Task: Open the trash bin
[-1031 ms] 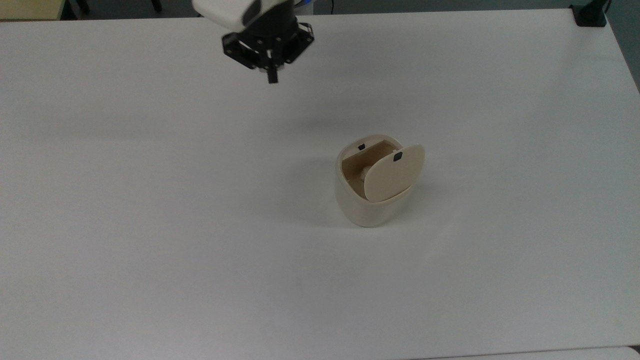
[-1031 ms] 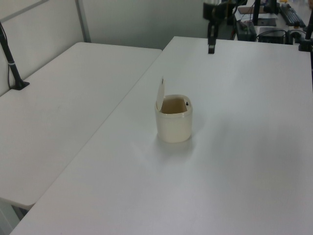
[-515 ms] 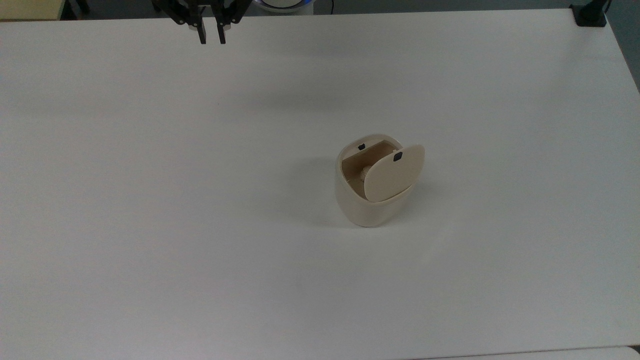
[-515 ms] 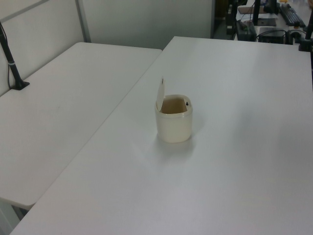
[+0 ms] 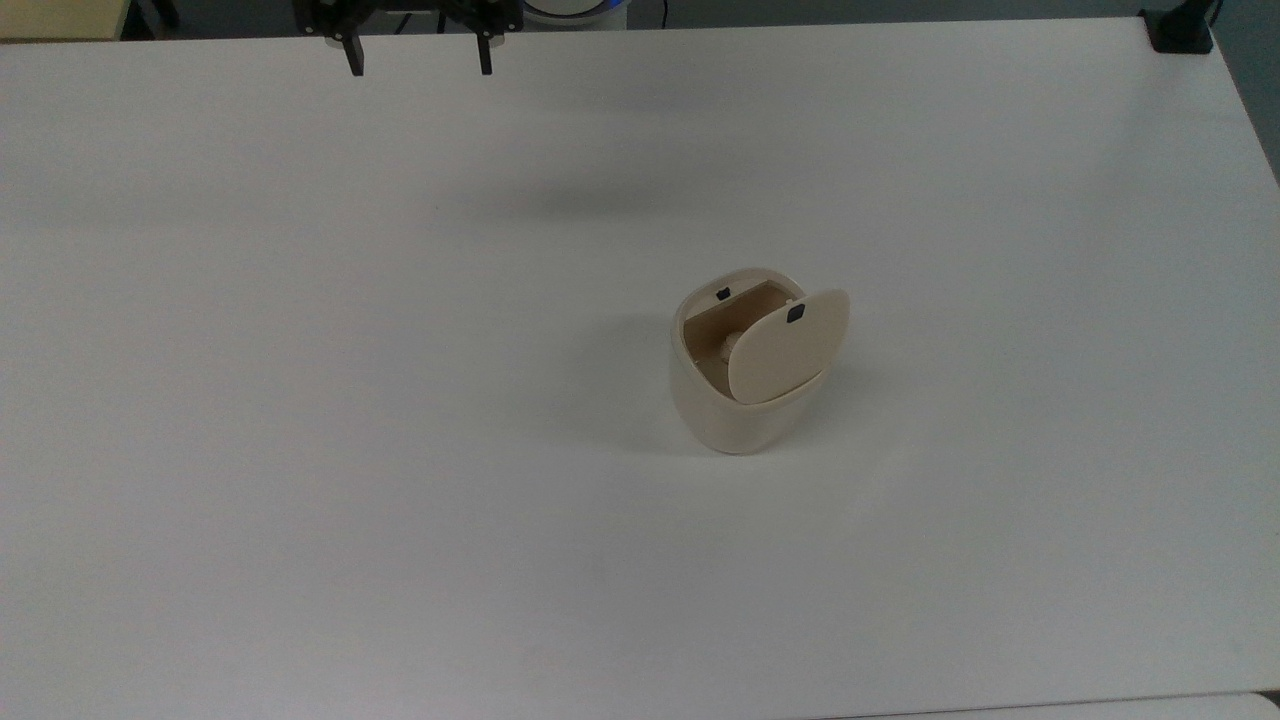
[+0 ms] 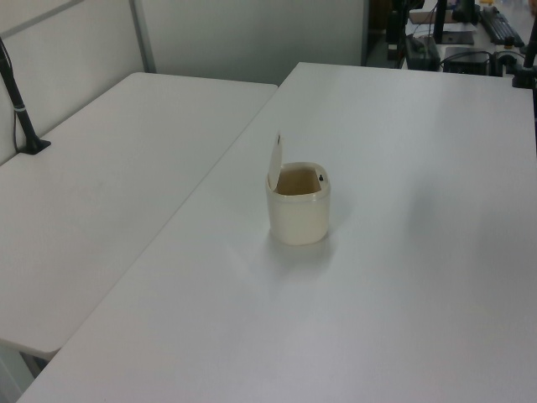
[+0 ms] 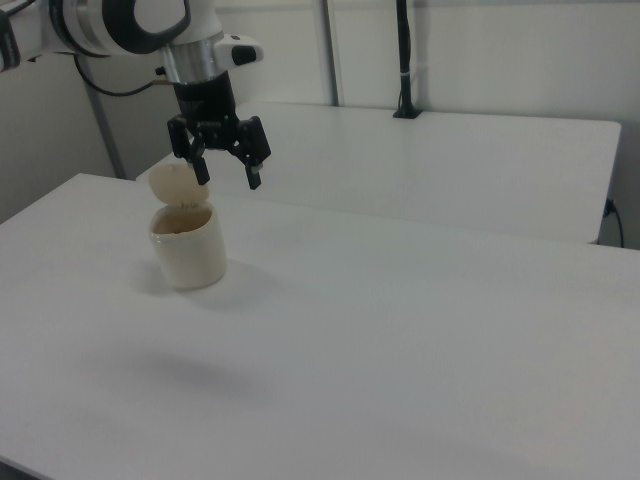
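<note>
Small cream-beige plastic trash bin [image 5: 735, 410], rounded-square body tapering downward, stands upright on the white tabletop [image 5: 400, 450], somewhat toward the top view's right of centre. Its flat rounded-square lid [image 5: 785, 348] is raised on its hinge and stands near vertical, leaving the tan interior exposed. In the left view the lid [image 6: 274, 157] rises from the bin's [image 6: 299, 214] left rim. A small black button [image 5: 722, 293] sits on the rim opposite the hinge; a second black mark shows on the lid's outer face.

The black two-finger tool [image 5: 417, 62] is at the top view's upper edge, well apart from the bin, fingers spread wide and gripping nothing. In the right view the tool [image 7: 226, 174] hangs from the white arm [image 7: 140, 25], above tabletop level, fingers pointing down.
</note>
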Robot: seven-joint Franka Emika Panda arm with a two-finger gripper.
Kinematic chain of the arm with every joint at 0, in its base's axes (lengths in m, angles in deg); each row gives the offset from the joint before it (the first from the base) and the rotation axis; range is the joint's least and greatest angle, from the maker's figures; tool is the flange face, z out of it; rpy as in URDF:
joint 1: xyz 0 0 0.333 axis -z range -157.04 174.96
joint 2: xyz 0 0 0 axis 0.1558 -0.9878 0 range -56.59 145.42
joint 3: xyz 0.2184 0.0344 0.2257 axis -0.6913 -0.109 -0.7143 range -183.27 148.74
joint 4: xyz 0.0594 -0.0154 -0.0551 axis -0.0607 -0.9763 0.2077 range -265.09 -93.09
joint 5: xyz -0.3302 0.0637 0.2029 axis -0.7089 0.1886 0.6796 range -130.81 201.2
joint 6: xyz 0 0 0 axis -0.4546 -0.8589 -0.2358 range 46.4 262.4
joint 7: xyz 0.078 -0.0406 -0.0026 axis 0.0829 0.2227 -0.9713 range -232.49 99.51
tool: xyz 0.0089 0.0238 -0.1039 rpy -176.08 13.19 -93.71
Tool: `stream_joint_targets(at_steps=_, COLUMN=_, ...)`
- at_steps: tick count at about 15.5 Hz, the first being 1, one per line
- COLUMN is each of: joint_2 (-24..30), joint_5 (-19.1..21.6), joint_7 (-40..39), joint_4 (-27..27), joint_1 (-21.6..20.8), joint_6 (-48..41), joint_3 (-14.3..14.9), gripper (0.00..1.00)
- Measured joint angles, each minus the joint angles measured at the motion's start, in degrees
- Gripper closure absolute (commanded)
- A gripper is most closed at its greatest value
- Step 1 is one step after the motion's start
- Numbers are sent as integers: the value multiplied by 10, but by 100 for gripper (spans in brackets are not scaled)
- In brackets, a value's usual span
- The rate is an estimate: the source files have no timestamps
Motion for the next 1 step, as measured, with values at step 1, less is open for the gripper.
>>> stream_joint_targets(at_steps=1, joint_2=1, joint_5=0, joint_7=4, joint_4=0, joint_1=1, joint_6=0, joint_3=0, gripper=0)
